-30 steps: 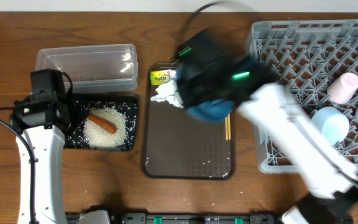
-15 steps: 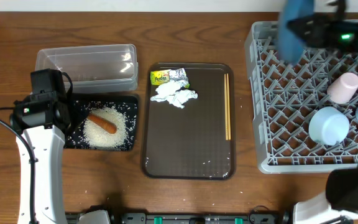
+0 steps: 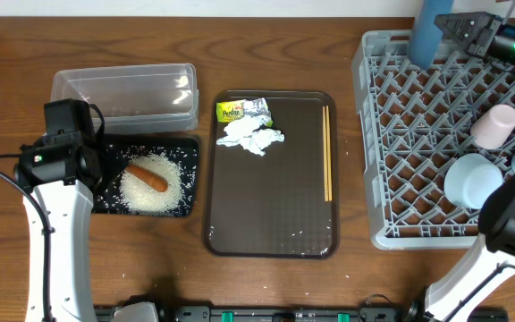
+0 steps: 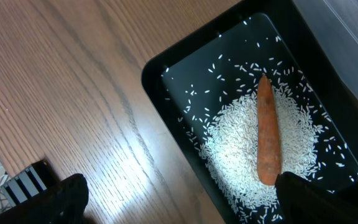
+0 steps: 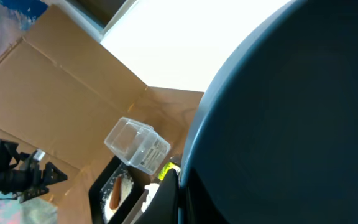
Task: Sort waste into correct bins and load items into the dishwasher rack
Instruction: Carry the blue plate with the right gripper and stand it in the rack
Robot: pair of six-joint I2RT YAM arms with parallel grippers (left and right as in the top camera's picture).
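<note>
Since the frame a second back, overhead: the right gripper has carried the large dark-blue bowl off the brown serving tray and across to the far-left corner of the dishwasher rack. It is clamped on the bowl, which stands on edge over the rack's rim; whether it touches the pegs cannot be told. Pink cup and pale-blue cup sit in the rack. Tissue, wrapper and chopsticks lie on the serving tray, unmoved. The left arm is also unmoved.

Left wrist: left gripper hangs with its fingers spread wide, holding nothing, above the near corner of the black tray. Rice and carrot stick lie inside it.

Right wrist: the bowl's dark body fills most of the view and the fingers show at its rim. Clear tub is far below and looks empty.

Judgement: the bowl is in transit, nearly loaded. Lowering and release remain, and then the tissue, wrapper and chopsticks need clearing.
</note>
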